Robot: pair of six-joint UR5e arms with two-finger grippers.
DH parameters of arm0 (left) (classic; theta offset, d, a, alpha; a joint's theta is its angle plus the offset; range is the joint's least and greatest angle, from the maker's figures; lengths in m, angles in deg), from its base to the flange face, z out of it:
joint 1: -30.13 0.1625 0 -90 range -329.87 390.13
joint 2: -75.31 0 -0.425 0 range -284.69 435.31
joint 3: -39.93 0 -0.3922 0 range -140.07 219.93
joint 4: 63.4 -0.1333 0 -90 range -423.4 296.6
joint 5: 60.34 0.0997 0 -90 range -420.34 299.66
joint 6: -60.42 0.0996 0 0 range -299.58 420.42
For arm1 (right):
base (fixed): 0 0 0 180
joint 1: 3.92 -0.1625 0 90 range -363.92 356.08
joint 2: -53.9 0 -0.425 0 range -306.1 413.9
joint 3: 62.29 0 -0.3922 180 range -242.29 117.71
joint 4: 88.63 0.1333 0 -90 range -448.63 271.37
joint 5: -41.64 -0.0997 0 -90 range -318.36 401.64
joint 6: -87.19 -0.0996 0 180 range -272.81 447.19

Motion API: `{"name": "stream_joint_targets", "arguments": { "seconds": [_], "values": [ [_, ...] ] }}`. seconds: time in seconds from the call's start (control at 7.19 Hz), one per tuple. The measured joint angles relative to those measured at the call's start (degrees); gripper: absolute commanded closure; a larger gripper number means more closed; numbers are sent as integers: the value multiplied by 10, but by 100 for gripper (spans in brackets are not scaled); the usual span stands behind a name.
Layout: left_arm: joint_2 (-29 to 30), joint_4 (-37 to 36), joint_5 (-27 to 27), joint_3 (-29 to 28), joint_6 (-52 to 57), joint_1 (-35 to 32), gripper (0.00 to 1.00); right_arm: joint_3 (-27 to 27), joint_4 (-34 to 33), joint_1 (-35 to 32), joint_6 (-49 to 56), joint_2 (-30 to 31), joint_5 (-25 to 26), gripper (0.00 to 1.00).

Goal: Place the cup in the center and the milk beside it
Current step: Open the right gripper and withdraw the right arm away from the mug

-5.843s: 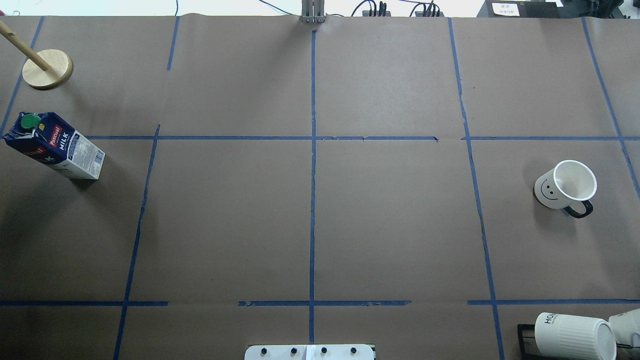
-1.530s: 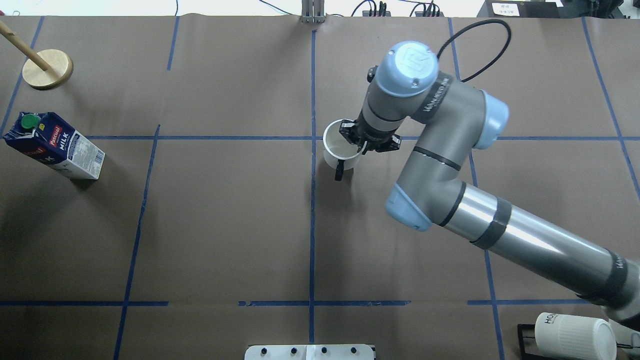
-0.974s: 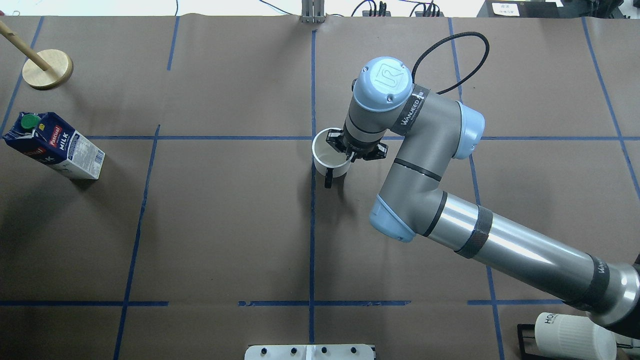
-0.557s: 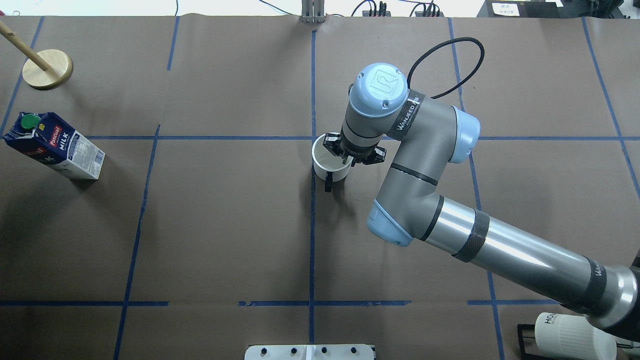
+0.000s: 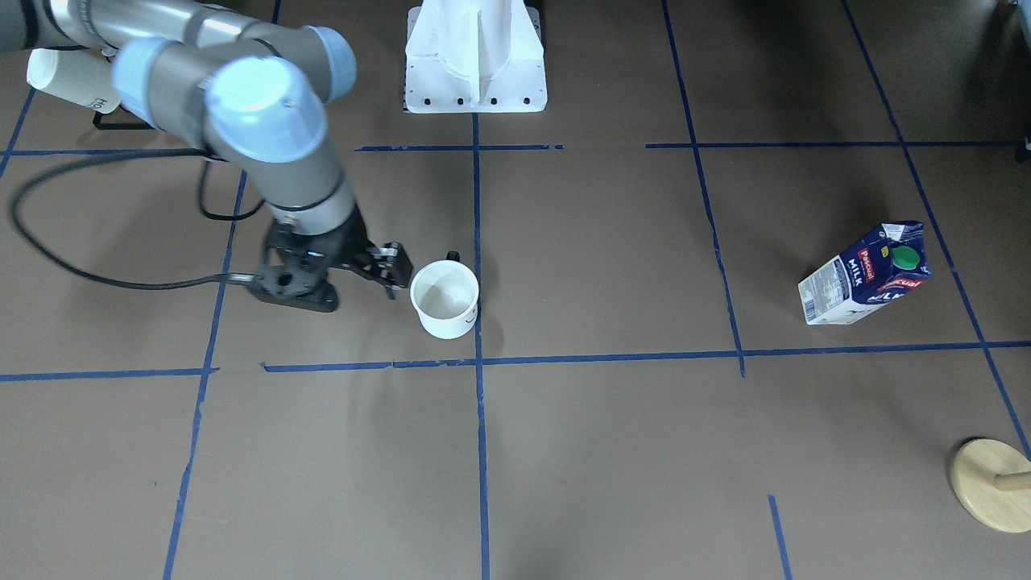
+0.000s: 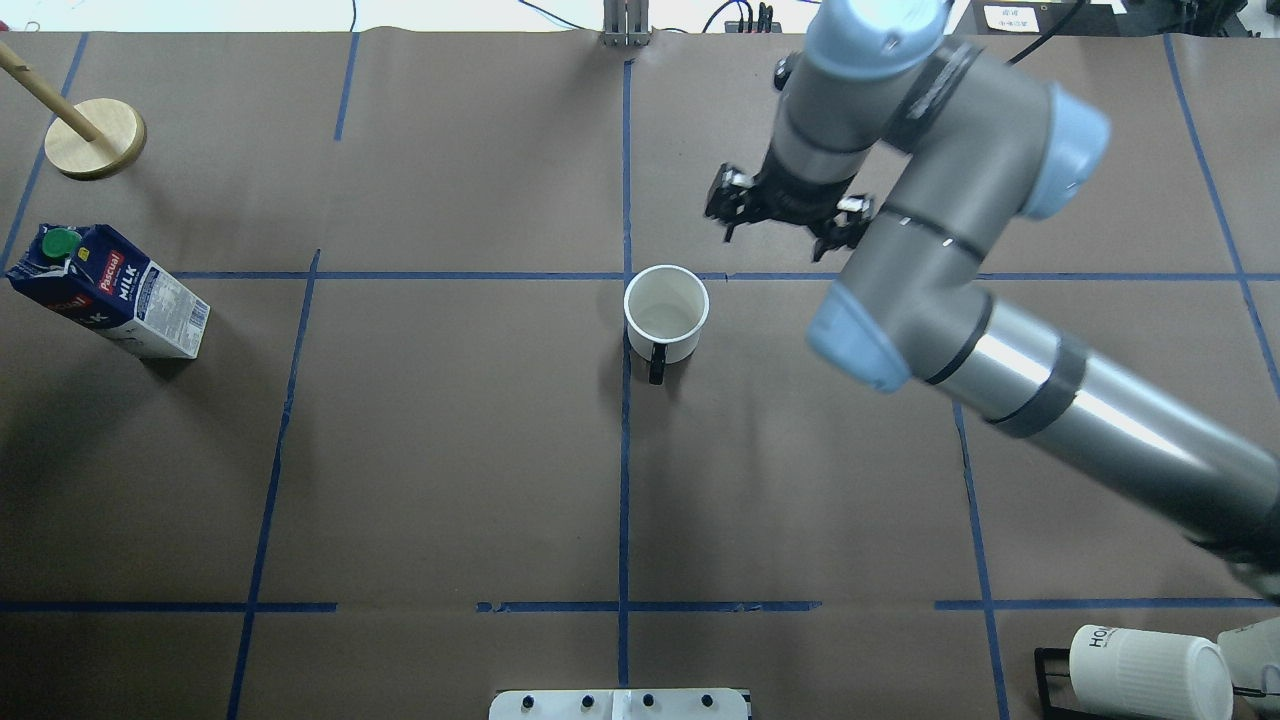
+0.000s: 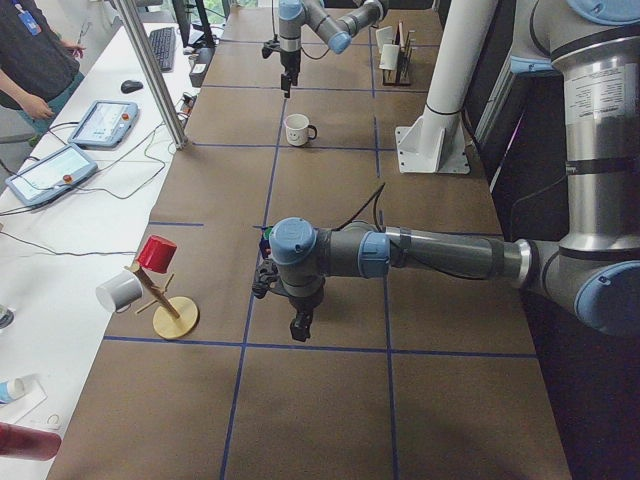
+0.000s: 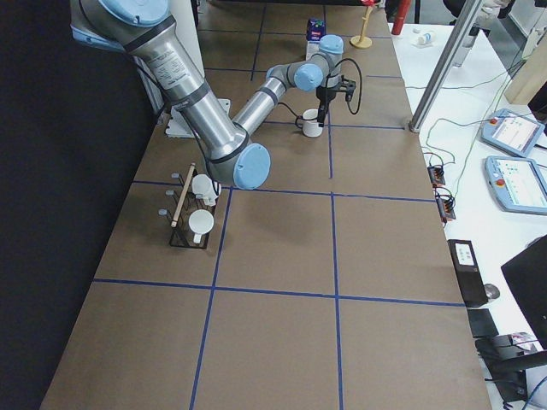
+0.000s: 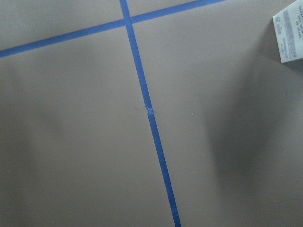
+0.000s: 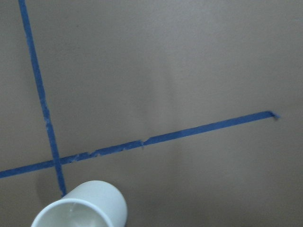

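The white cup [image 6: 665, 312] stands upright, its dark handle toward the robot, just right of and nearer than the center crossing [image 6: 627, 276]. It also shows in the front view [image 5: 445, 298] and at the bottom of the right wrist view [image 10: 80, 208]. My right gripper [image 6: 782, 222] is open and empty, raised up and off to the right of the cup. The milk carton [image 6: 110, 290] stands at the far left, its corner in the left wrist view [image 9: 289, 28]. My left gripper [image 7: 297, 325] shows only in the exterior left view and is open.
A wooden stand [image 6: 95, 138] is at the far left corner beyond the milk. Ribbed white mugs on a black rack [image 6: 1150, 670] sit at the near right corner. The robot's white base [image 5: 475, 56] is at the near middle edge.
My right gripper opened, let go of the cup and moved up and away to the far right. The cup has moved from the right side to the center crossing. The milk has not moved.
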Motion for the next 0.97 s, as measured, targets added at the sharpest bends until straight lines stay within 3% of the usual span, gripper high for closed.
{"name": "stream_joint_targets", "arguments": {
  "seconds": [0.42,0.97],
  "values": [
    [72,4,0,-22,-4,1,0,-44,-62,-137,291,93,-73,0],
    [104,8,-3,-6,-15,0,0,-47,-62,-331,701,305,-131,0]
  ]
}}
